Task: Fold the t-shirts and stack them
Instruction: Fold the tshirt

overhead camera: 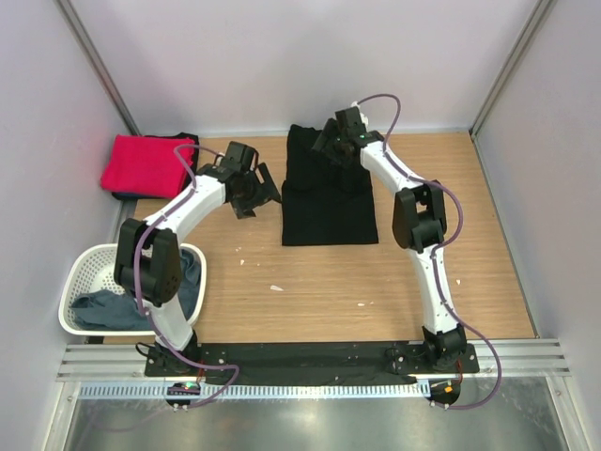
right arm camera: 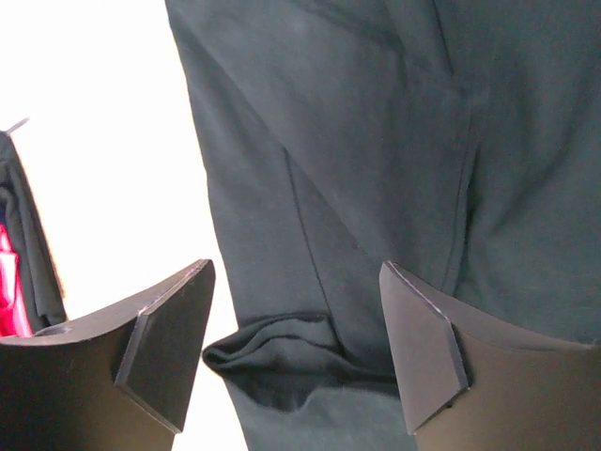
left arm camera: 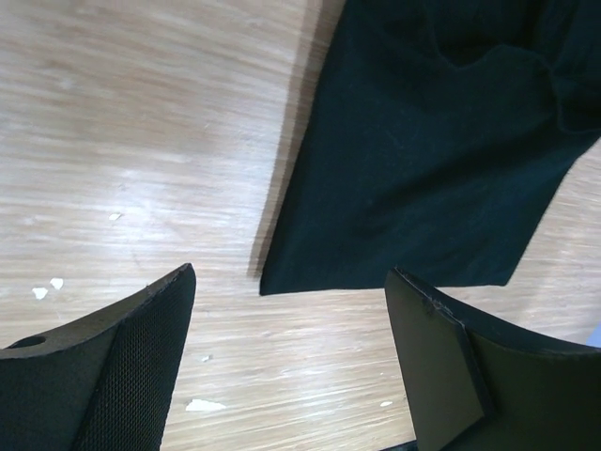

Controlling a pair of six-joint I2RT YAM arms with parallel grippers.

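Observation:
The large black t-shirt [overhead camera: 329,202] lies folded in a long strip at the table's middle back. My left gripper [overhead camera: 263,193] is open and empty just left of the shirt's near-left corner; in the left wrist view [left arm camera: 291,272] that corner [left arm camera: 413,169] lies just beyond the fingertips. My right gripper [overhead camera: 324,148] is open above the shirt's far left part; in the right wrist view [right arm camera: 296,266] a bunched fold [right arm camera: 282,352] sits between the fingers. The red t-shirt [overhead camera: 146,164] lies folded at the back left. The grey-blue t-shirt [overhead camera: 141,301] sits in the basket.
The white lattice basket [overhead camera: 84,268] stands at the near left beside the left arm's base. The red shirt rests on a dark item against the left wall. Small white specks [left arm camera: 205,406] lie on the wooden table [overhead camera: 319,282]. Walls close in the back and sides.

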